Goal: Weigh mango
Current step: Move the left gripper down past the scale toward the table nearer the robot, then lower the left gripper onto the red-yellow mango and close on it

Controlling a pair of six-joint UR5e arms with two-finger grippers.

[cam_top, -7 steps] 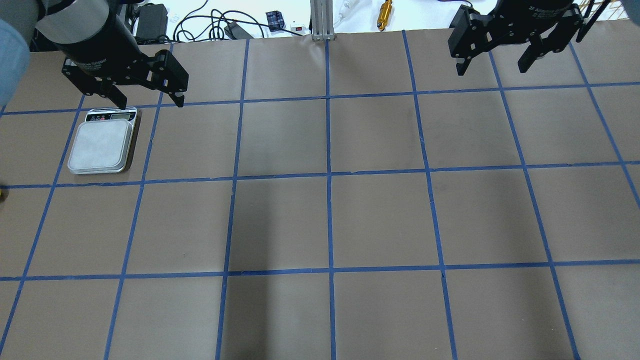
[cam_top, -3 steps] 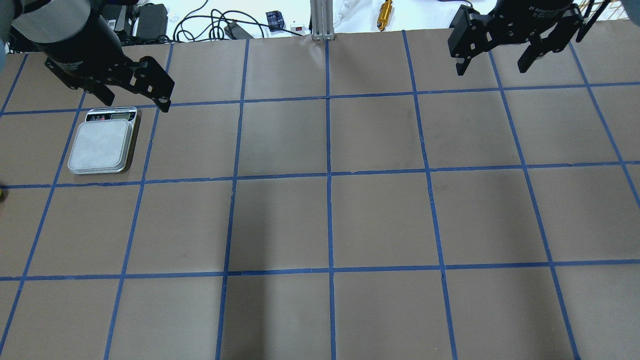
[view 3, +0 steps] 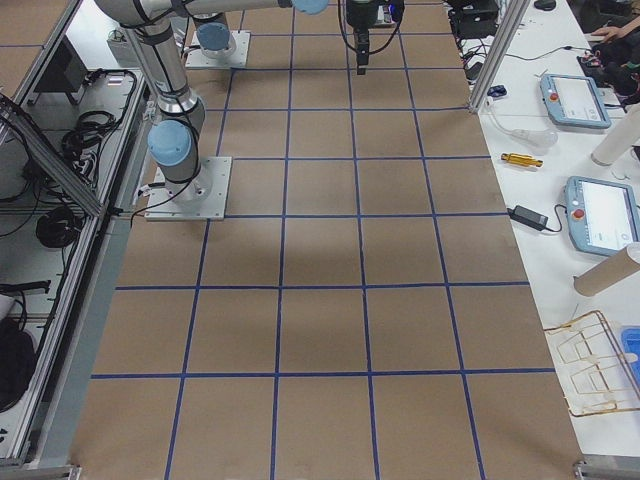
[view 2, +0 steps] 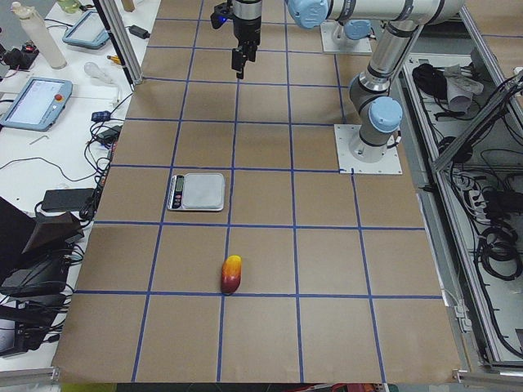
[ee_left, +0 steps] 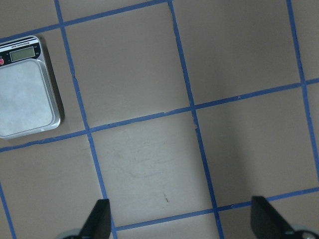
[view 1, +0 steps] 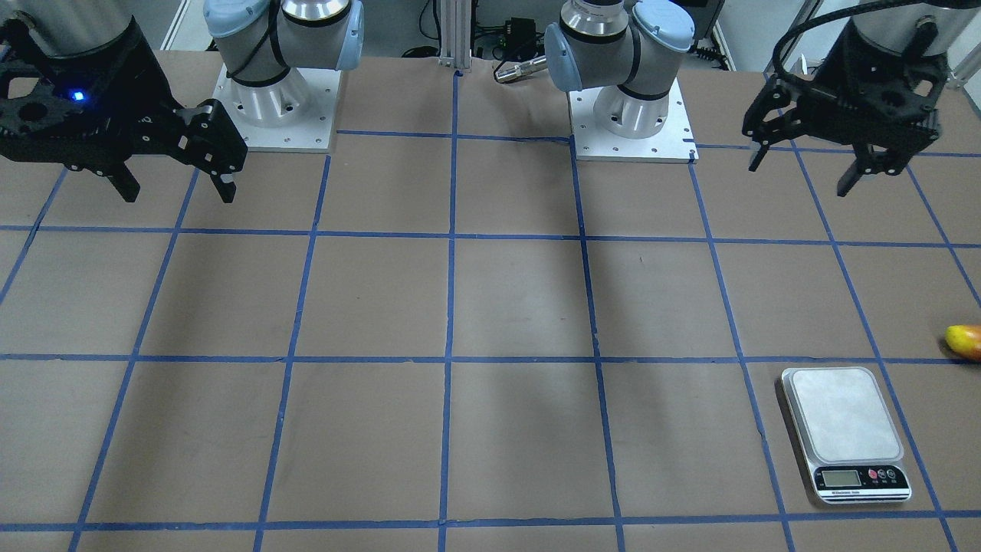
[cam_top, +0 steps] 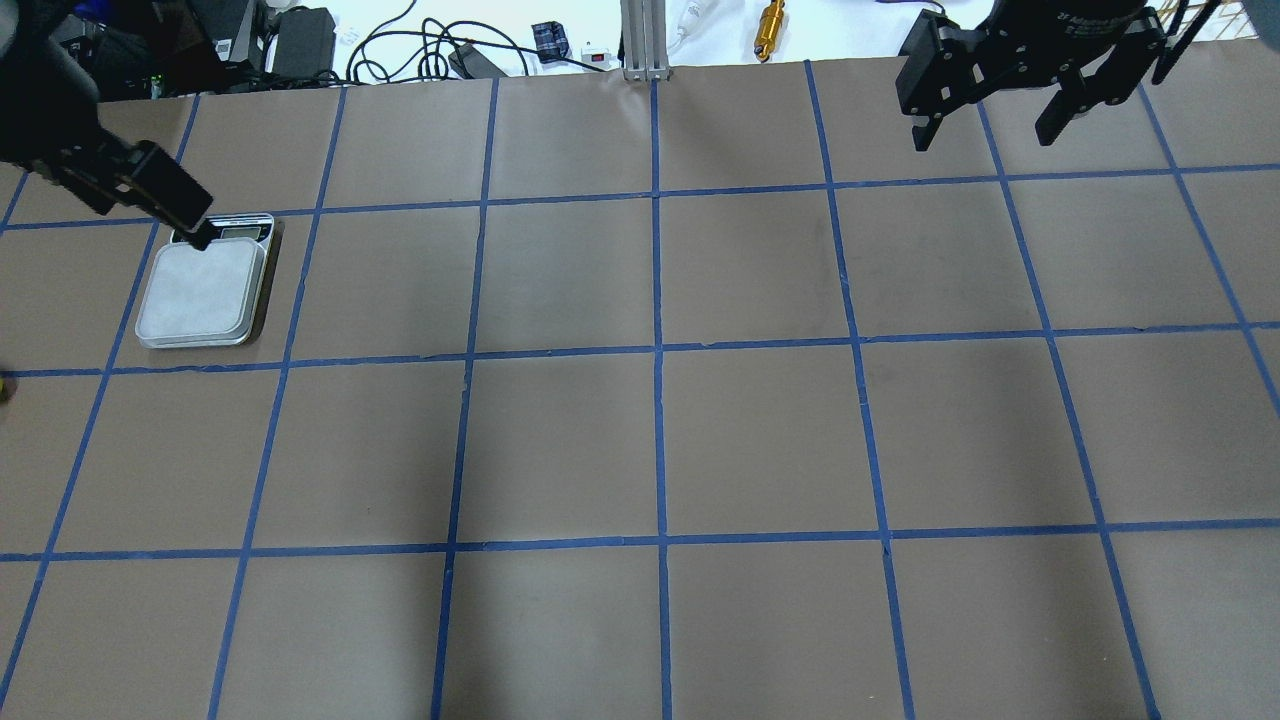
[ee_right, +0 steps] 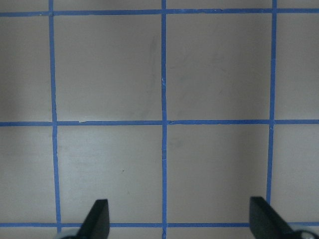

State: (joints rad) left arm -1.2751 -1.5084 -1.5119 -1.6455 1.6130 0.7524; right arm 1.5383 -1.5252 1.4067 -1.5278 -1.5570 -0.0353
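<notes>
Exterior left view shows the mango (view 2: 231,274) lying on the brown-papered table (view 2: 327,261), its yellow end toward the scale (view 2: 196,192) and its red end touching a blue tape line (view 2: 270,294). It sits well apart from the scale, on the side nearer the table's left end, and nothing grips it. The scale's platform is bare, with its display strip facing away from the robot.

The left gripper (ee_left: 182,226) hangs above the table with its fingers spread wide and nothing between them; its wrist camera catches the scale off to one side. From overhead it is mostly cut off by the frame, and one fingertip seems to overlap the scale's display corner, probably from above.

The right gripper (view 1: 178,195) hovers over the far end, fingers likewise apart and holding nothing.
</notes>
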